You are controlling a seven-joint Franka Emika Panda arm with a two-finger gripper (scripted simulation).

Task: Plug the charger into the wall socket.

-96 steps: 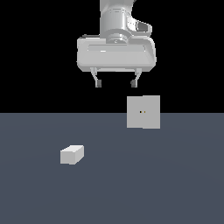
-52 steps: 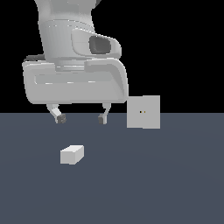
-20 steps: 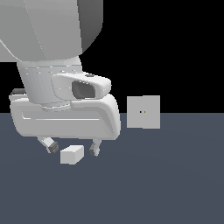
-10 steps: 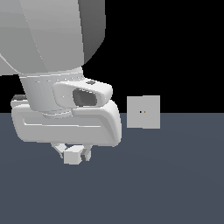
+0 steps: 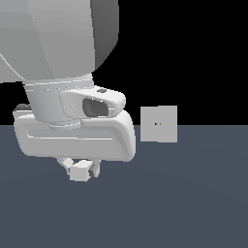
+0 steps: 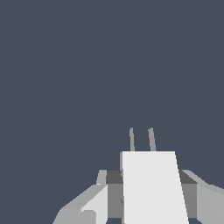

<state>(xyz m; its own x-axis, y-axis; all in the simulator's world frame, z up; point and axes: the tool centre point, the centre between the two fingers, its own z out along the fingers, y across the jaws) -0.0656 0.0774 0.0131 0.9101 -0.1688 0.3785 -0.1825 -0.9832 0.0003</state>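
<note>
Dark table (image 5: 193, 203), black backdrop: my tool (image 5: 81, 168) now grips the charger (image 5: 79, 171).
Since a second ago it has stayed closed; socket (image 5: 159, 124) well apart.

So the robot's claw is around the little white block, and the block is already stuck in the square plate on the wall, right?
Not quite. The gripper is around the charger, but the exterior view shows it apart from the wall socket, off to that view's left, not plugged in.

1. You have one charger (image 5: 80, 172), with two thin prongs showing in the wrist view.
2. You have one wall socket (image 5: 159, 124), with two tiny holes.
3. You have one gripper (image 5: 80, 169).
</note>
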